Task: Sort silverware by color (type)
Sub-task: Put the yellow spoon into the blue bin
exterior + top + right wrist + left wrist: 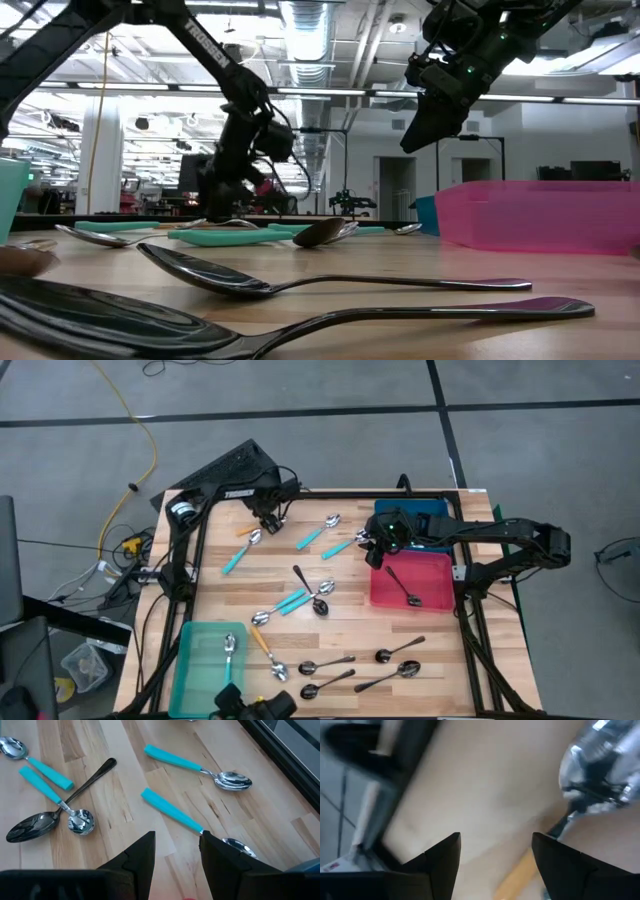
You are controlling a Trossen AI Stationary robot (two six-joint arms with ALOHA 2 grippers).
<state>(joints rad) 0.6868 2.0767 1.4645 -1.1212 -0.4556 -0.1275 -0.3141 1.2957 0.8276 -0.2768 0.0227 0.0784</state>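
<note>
Silverware lies scattered on the wooden table. An orange-handled spoon lies at the far left, and my left gripper hovers open just above it. In the left wrist view the spoon's bowl lies ahead of the fingers and its orange handle runs between them, untouched as far as I can see. My right gripper hangs open and empty above the pink tray's left edge. Below it lie teal-handled spoons. Dark metal spoons rest near the front edge.
A pink tray at the right holds one dark spoon. A blue tray stands behind it, under the right arm. A teal tray at the near left holds one spoon. More teal, orange and dark spoons lie mid-table.
</note>
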